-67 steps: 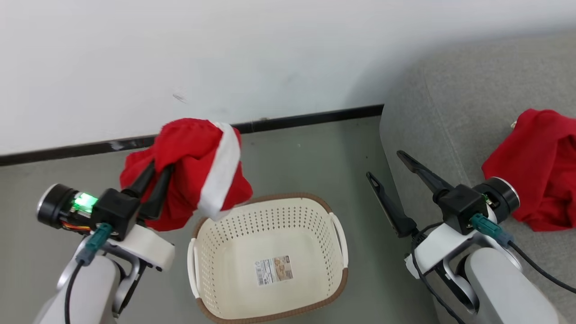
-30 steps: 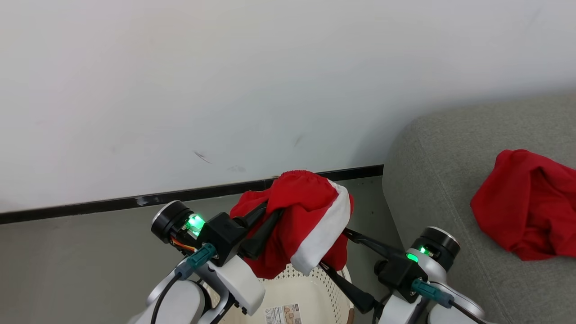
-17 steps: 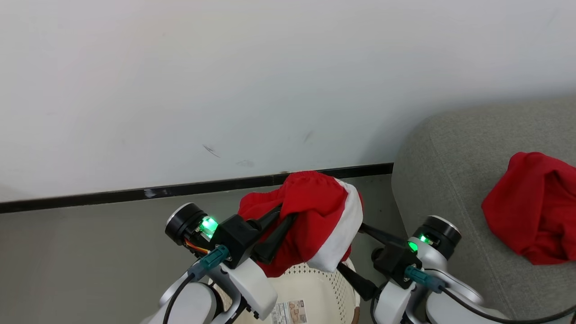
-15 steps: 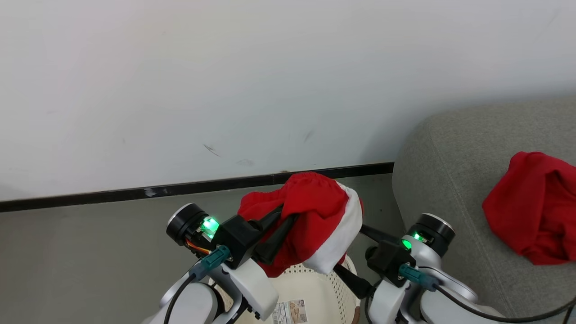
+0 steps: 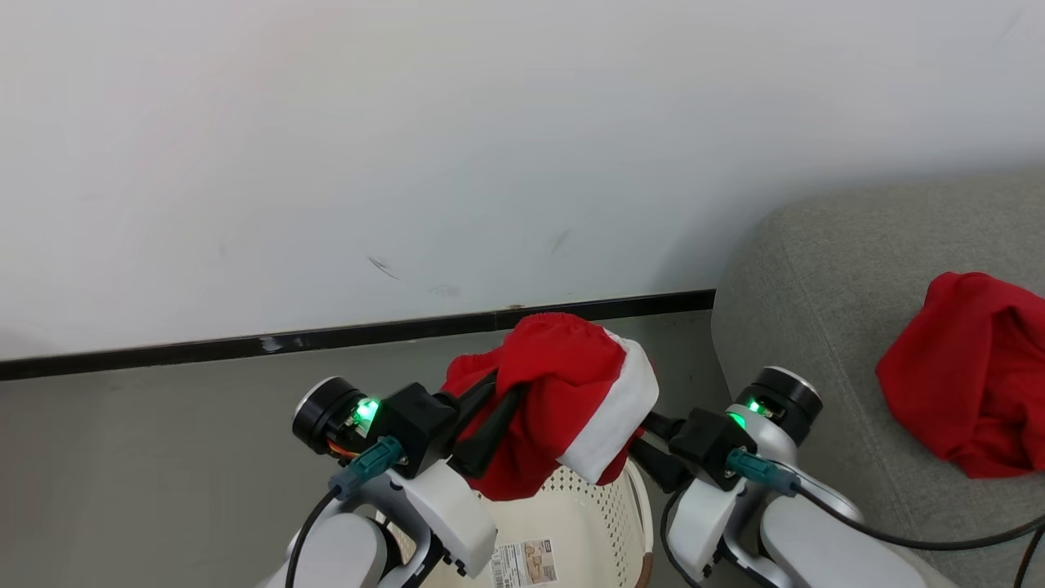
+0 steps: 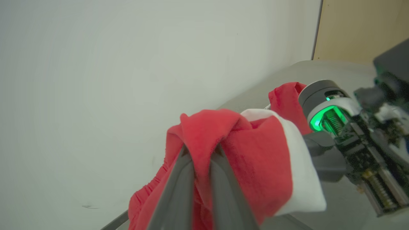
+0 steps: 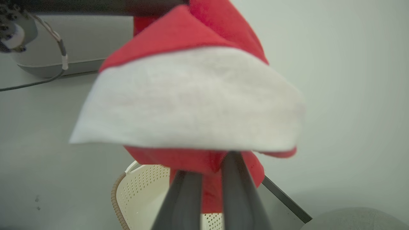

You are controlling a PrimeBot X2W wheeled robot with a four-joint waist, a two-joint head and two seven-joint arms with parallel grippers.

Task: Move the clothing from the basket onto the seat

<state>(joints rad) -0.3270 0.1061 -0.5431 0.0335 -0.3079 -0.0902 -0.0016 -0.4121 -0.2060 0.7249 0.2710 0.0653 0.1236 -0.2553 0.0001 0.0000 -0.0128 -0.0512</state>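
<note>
Left gripper (image 6: 201, 152) clenches the red garment (image 5: 571, 367) above the basket (image 5: 600, 506); right gripper (image 7: 207, 166) pinches its lower fold; a second garment (image 5: 963, 392) lies on the seat (image 5: 816, 269).

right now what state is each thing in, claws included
held garment: bunched, hanging above the basket, pinched by both claws
second garment: lying crumpled on the seat
basket: upright, no clothing in the visible part
seat: bears the second garment
left claw: shut on the held garment
right claw: shut on the held garment

A garment (image 5: 563, 384) hangs over the basket (image 5: 606, 508), left of the seat (image 5: 816, 269), where another garment (image 5: 971, 384) lies
</note>
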